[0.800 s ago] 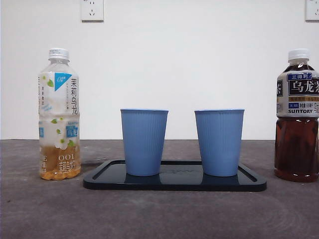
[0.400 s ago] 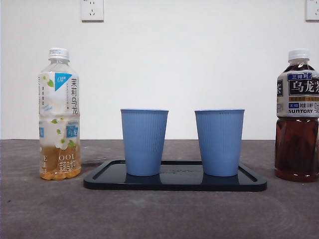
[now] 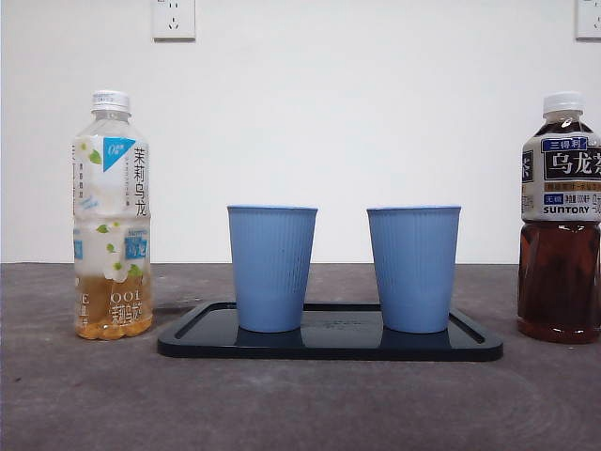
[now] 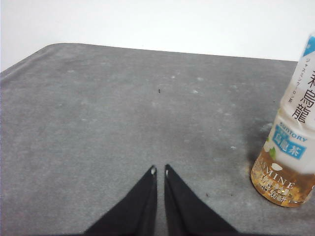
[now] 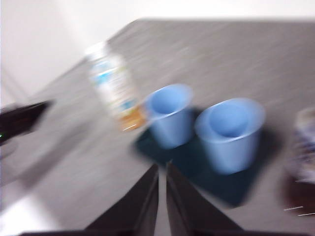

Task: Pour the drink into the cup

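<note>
Nothing of the pouring is done yet, as far as I can judge: both bottles stand upright with their caps on, and the cups look dry inside in my right wrist view. At the far left of the table stands the jasmine tea bottle, with only a little pale tea at its bottom, close beside the tray. My left gripper hangs above bare table just beside this bottle, its jaws almost together and holding nothing. In the middle lies the dark tray, and on it stand two blue cups, the left cup and the right cup, with a clear gap between them. My right gripper is high above the table near the tray, its jaws also nearly closed and empty; this view is blurred, so I cannot say more. At the far right stands the oolong tea bottle, much fuller and dark, partly cut by the picture's edge. What is left is everything: to take one bottle, to open it, to tilt it over a cup. There is open table to the left of the jasmine tea bottle and in front of the tray, so I think a gripper has room to come at either bottle from its outer side.
</note>
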Motion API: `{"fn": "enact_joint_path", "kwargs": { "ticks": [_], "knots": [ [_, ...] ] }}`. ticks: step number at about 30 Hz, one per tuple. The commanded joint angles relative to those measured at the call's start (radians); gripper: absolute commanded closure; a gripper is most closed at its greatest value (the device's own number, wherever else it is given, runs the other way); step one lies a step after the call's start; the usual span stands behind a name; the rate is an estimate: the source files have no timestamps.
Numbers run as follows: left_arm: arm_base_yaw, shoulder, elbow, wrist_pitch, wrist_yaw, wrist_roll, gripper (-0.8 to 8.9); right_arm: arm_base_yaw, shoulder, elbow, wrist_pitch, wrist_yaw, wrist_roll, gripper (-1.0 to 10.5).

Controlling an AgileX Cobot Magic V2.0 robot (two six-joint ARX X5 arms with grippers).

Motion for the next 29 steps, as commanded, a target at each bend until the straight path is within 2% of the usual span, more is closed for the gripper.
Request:
{"fn": "enact_joint_path", "kwargs": {
  "ticks": [1,4,6,12,16,22,29],
  "knots": [
    [0.002,-0.001,-0.02,-0.006,0.002,0.013,7.89,-0.068,-0.069,-0.056,0.023,0.074,-0.177,9.2],
    [0.002,-0.001,-0.02,-0.006,0.001,0.013,7.89,-0.143,-0.171,-0.208,0.122,0.141,-0.268,9.2],
    [0.002,-0.001,-0.02,-0.006,0.002,0.013,7.89,-0.185,-0.246,-0.336,0.226,0.209,-0.298,9.2],
    [0.002,-0.001,-0.02,-0.006,0.001,0.013,7.89,-0.264,-0.388,-0.617,0.45,0.299,-0.285,9.2],
    [0.002,-0.001,-0.02,-0.006,0.002,0.013,7.89,-0.286,-0.413,-0.719,0.521,0.309,-0.247,9.2],
    [0.002,-0.001,-0.02,-0.006,0.001,0.013,7.89,-0.305,-0.431,-0.815,0.58,0.335,-0.213,9.2],
    [0.002,-0.001,-0.02,-0.006,0.002,0.013,7.89,-0.32,-0.431,-0.817,0.549,0.344,-0.211,9.2]
  ]
}}
